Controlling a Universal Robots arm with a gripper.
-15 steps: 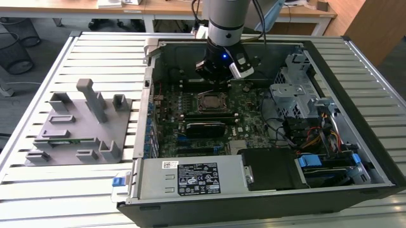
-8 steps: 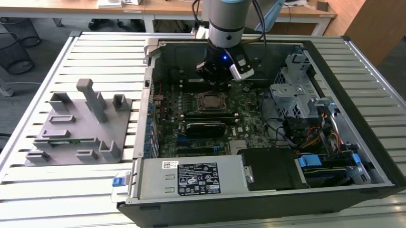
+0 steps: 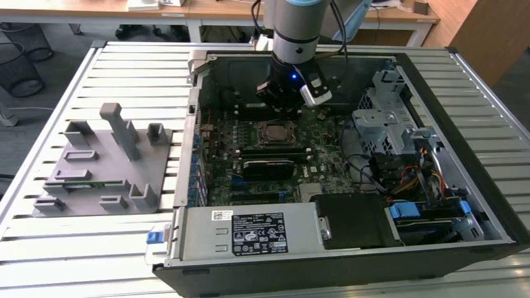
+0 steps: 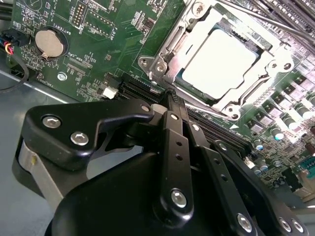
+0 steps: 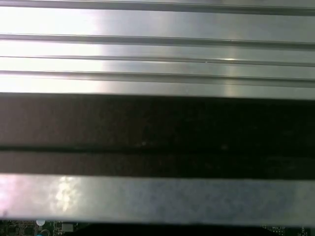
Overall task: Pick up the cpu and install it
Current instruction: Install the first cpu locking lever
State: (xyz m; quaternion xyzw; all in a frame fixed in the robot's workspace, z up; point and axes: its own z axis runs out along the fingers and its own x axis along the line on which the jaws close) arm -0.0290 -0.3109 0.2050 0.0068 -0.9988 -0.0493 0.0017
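We are seeing the flat square silver cpu [image 4: 220,61] lying in its metal-framed socket [image 4: 162,64], our black fingers [image 4: 172,101] pressed together, holding nothing.

the cpu [image 4: 220,61] has a pale silver-grey top inside a shiny metal socket frame [image 4: 162,69]. the motherboard [image 4: 88,29] is dark green with fine pale markings. the gripper [image 4: 172,105] is glossy black with silver screws. the fixture tray [image 3: 99,167] is plain grey.

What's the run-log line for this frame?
gripper: shut, holding nothing | cpu: seated in socket | arm: above motherboard in open PC case
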